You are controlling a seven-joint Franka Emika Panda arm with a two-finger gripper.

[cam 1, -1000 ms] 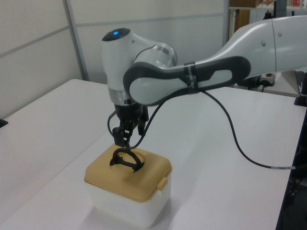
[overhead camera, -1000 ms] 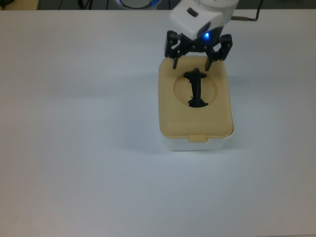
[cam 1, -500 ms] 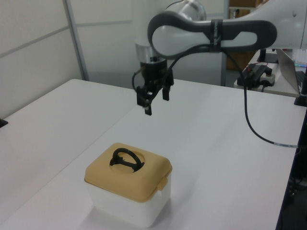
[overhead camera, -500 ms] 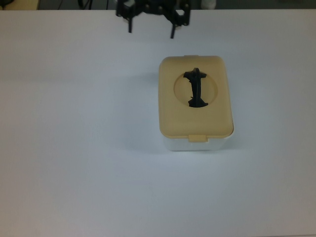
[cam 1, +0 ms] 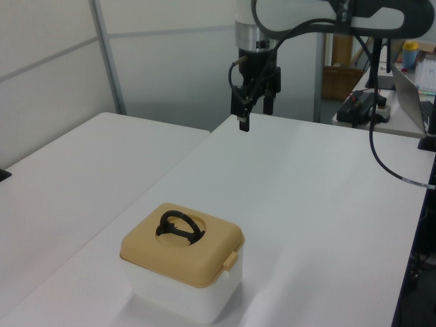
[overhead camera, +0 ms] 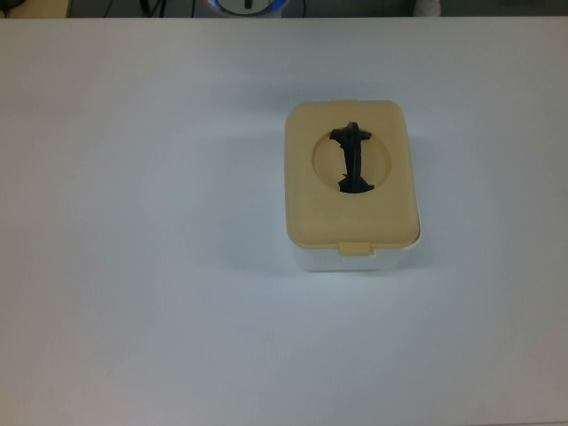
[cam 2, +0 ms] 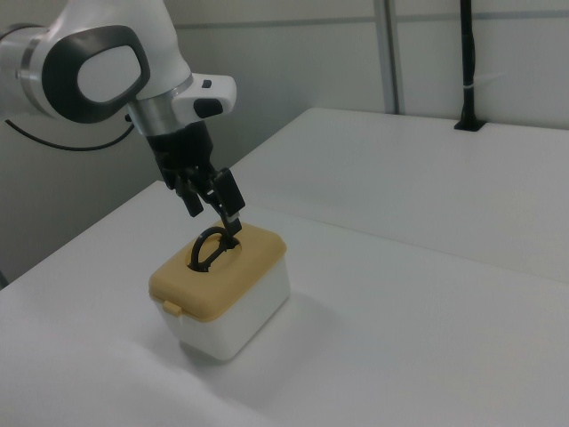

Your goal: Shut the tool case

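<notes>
The tool case (overhead camera: 352,222) sits on the white table, its beige lid lying flat on the white box (cam 1: 184,293). The black handle (overhead camera: 353,160) stands in the lid's round recess, and a latch tab (overhead camera: 355,249) hangs over the near edge in the top view. My gripper (cam 1: 254,117) is open and holds nothing. In the left view it hangs high over the table, well beyond the case. The right view places the gripper (cam 2: 216,218) just above the handle (cam 2: 210,246). The top view does not show the gripper.
The white table (overhead camera: 133,222) spreads wide around the case. A seam between two tabletops (cam 1: 178,161) runs along the left view's left. A black cable (cam 1: 381,157) trails from the arm at the left view's right. Grey wall panels stand behind the table.
The gripper has lifted off the lid and moved up and away from the case, leaving the top view. The case has not moved.
</notes>
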